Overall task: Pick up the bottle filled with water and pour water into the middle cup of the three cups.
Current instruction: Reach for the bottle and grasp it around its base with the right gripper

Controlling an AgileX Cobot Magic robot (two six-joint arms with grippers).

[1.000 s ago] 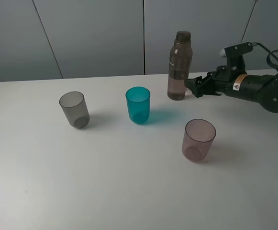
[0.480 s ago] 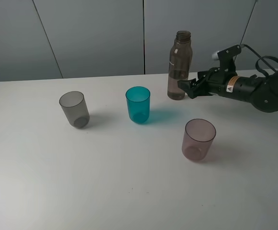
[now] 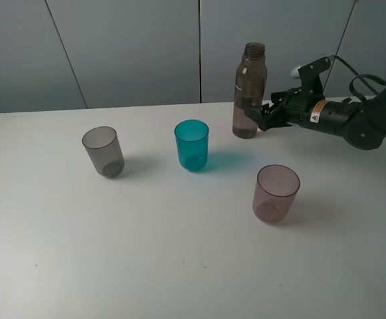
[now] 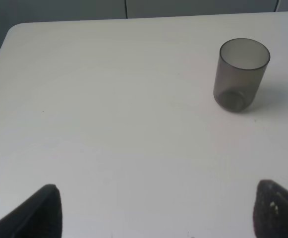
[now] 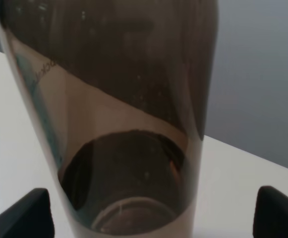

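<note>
The tall smoky brown bottle (image 3: pixel 250 91) stands upright at the back of the white table (image 3: pixel 179 252), uncapped, with water in its lower part. My right gripper (image 3: pixel 254 117) is open, its fingers on either side of the bottle's lower body. In the right wrist view the bottle (image 5: pixel 119 114) fills the frame between my fingertips (image 5: pixel 32 215). The teal middle cup (image 3: pixel 192 145) stands left of the bottle. The smoky grey cup (image 3: pixel 103 151) is at the left and the pinkish-mauve cup (image 3: pixel 276 193) nearer the front. My left gripper (image 4: pixel 156 213) is open over bare table, the grey cup (image 4: pixel 241 74) ahead.
Grey wall panels (image 3: pixel 133 46) stand behind the table's back edge. The right arm (image 3: pixel 352 119) with its cable reaches in from the right at table height.
My right gripper has moved left and slightly up, from beside the bottle to around its lower body. The bottle and the cups have not moved.
</note>
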